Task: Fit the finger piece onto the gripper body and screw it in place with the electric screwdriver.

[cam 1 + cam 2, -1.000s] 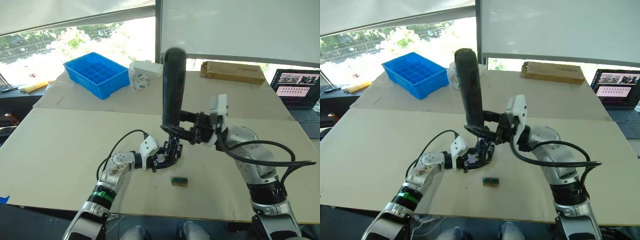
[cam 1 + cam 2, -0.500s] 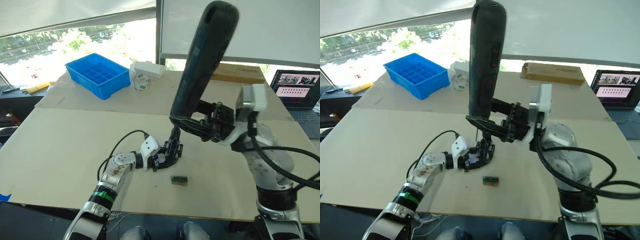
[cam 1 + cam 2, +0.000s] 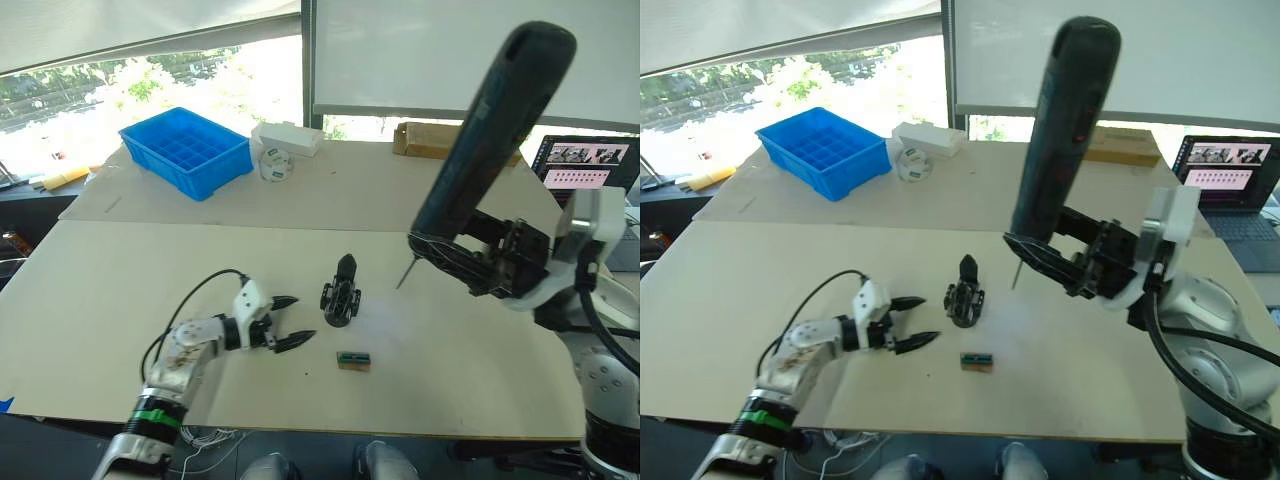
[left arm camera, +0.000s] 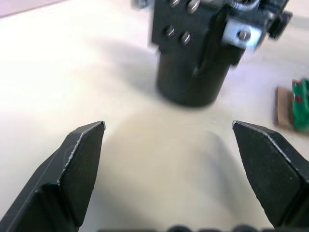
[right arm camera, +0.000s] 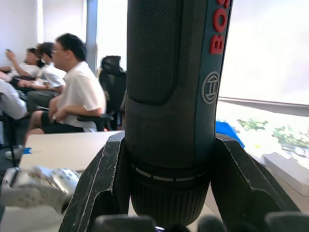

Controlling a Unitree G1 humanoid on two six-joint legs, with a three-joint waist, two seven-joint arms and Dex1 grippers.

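- Gripping the electric screwdriver [image 3: 1060,140] near its lower end, the right gripper [image 3: 1065,262] has its two black fingers [image 5: 101,183] closed around the barrel, one on each side.
- From those jaws the tool rises tilted, its rounded butt high above and its thin metal bit poking out below, hanging in the air clear of the table [image 3: 120,290].
- Red lettering runs along the barrel just beyond the right jaws (seen close in the right wrist view), and people sit in chairs far behind it.
- Standing wide apart, the left gripper [image 3: 290,322] has nothing between its fingertips [image 4: 82,154].
- Straight ahead of the left jaws, a short way off and untouched, the gripper body [image 3: 341,295] stands upright on the table with a pointed black finger sticking up from it.
- Beside that body, off to one side of the left jaws' line, lies a small green-topped brown block [image 3: 353,360].
- Far past both jaws sit a blue bin [image 3: 186,150], a white box [image 3: 287,138] and a cardboard box [image 3: 1120,147].
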